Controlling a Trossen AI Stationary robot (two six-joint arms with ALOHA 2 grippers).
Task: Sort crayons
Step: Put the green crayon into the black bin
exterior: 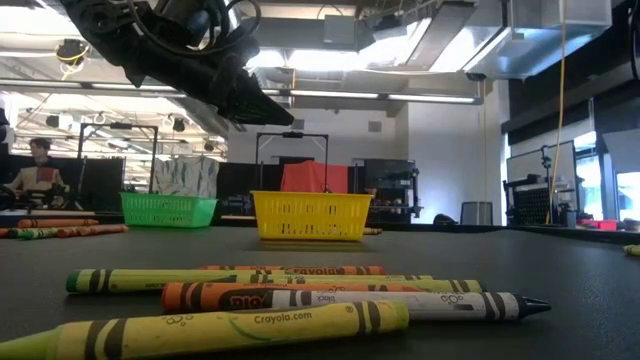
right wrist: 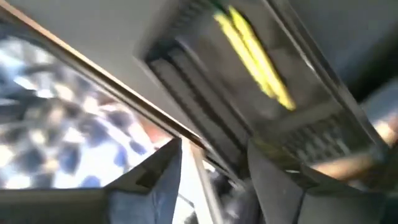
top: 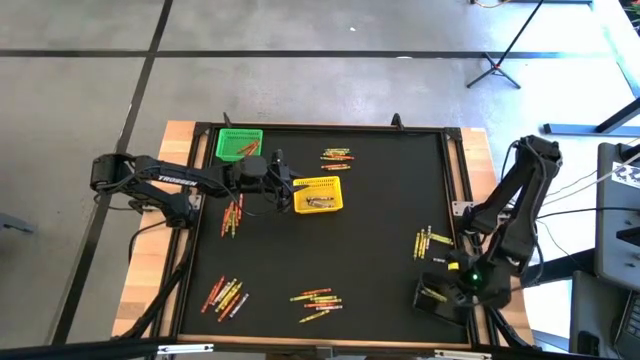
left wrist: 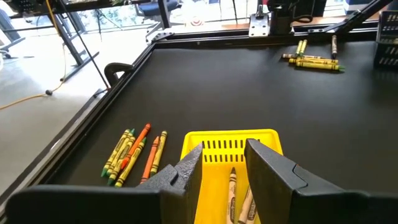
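I saw a matt black tabletop (top: 380, 230) edged by pale bare wood (top: 152, 260). The crayons (exterior: 300, 300) looked waxy in printed paper wrappers. The yellow basket (exterior: 311, 215) and green basket (exterior: 168, 208) looked like slotted, slightly glossy plastic.

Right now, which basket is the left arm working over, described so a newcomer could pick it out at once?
Start at the black table mat in the high view and go to its upper middle part. The yellow basket sits there beneath the left gripper, holding a few crayons. The green basket, nearer the corner, differs by colour.

Lab: ceiling ducts (exterior: 420, 35), equipment racks (exterior: 390, 190)
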